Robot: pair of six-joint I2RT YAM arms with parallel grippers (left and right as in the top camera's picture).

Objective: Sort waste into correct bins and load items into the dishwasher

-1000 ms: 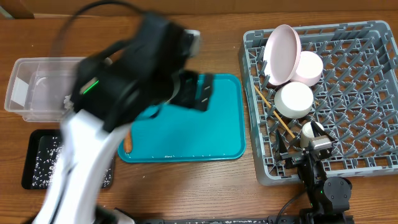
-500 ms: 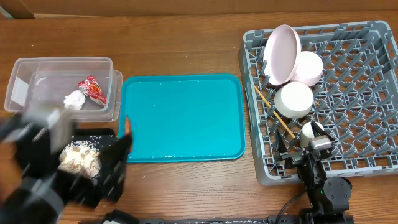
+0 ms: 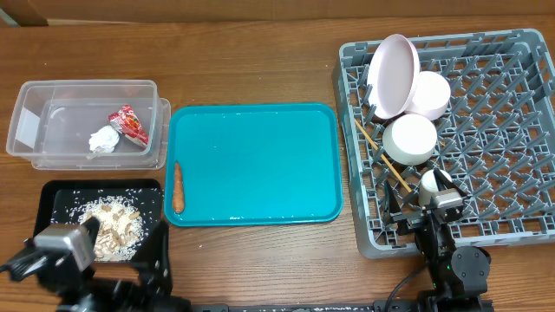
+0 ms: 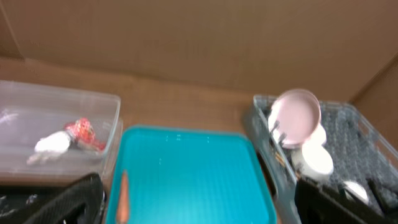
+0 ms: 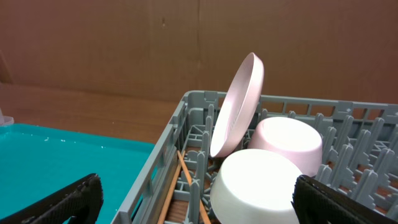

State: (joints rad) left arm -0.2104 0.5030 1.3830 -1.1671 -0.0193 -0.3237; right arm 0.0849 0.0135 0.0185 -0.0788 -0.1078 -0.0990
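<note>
The clear tub [image 3: 26,95] at the left holds the red-and-white wrapper [image 3: 127,126] and the white tissue [image 3: 104,139]. The black tray [image 3: 43,208] holds pale food scraps [image 3: 108,227]. The grey rack [image 3: 520,234] at the right holds the tilted pink plate [image 3: 395,74], two bowls [image 3: 429,94] [image 3: 409,139], a cup [image 3: 434,184] and chopsticks [image 3: 381,156]. My left gripper [image 3: 130,260] is open and empty high above the near left of the table. My right gripper [image 3: 431,224] is open and empty at the rack's near edge, facing the bowl [image 5: 255,180] and plate [image 5: 239,106].
The teal tray [image 3: 260,165] lies in the middle, with a small orange stick-shaped piece [image 3: 178,187] at its left edge. A brown wall stands behind the table. In the left wrist view the teal tray [image 4: 193,168] lies straight ahead.
My left arm has swung from above the tub and teal tray back to the near left. A pile of food scraps still lies in the black tray. The right arm has not moved.
</note>
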